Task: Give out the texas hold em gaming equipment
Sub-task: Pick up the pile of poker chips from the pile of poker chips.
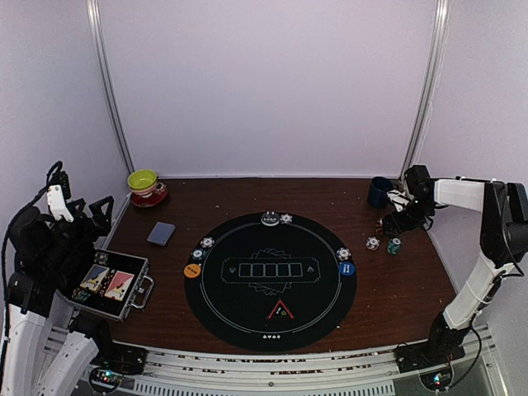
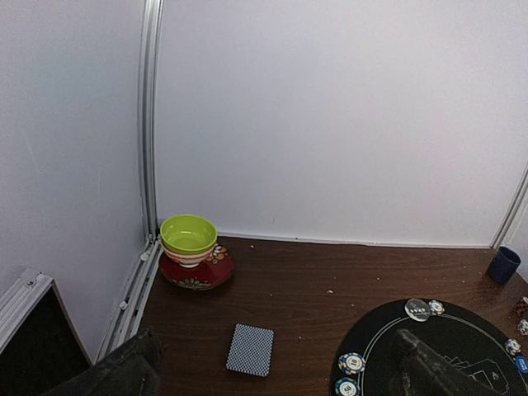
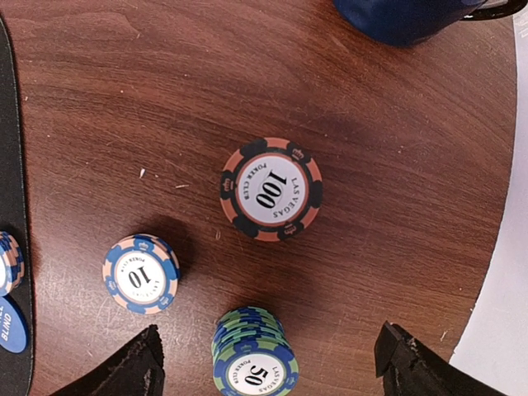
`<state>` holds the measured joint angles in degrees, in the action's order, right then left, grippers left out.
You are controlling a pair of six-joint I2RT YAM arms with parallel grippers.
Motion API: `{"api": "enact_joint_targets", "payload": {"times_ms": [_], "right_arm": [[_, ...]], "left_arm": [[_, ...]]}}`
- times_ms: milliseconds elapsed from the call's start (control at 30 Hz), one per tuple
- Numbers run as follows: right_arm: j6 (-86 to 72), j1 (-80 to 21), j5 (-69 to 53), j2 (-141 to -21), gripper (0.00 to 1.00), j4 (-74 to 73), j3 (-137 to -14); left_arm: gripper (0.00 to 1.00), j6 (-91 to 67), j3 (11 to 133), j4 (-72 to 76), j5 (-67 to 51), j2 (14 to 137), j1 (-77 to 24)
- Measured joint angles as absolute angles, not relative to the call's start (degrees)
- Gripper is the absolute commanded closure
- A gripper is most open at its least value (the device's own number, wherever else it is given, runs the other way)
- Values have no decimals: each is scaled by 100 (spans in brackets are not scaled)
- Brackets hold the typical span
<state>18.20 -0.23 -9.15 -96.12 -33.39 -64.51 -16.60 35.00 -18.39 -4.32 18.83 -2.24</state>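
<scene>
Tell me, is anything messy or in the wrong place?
Nothing looks spilled or broken. Three piles of chips sit off the mat, beside the mug: the 100 stack, the 10 stack and the 50 stack.

My left arm (image 1: 45,256) is mostly black up top, with white tube links below, a white block near the wrist and a black cable (image 1: 37,194) looping over it. Right arm (image 1: 474,280) has white links and black joint housings on a black base plate (image 1: 419,356). The fingers (image 3: 132,373) are matte black and rough-textured in my wrist views.
</scene>
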Motion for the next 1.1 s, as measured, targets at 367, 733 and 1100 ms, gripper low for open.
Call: {"api": "enact_joint_targets", "payload": {"times_ms": [367,733,1100], "right_arm": [[1925,-23,-943,-9614,14,-3476,-6451],[1977,-23,-921,-9614,19,-3675,-6451],[2036,5,-897,-9614,25,-3817,-6451]], "left_arm": [[2,-1660,3500,-1833,-429,1855,-222],[2,-1660,3500,-1806,-429,1857,-222],[2,-1660,3500,-1806,-429,1857,-222]]}}
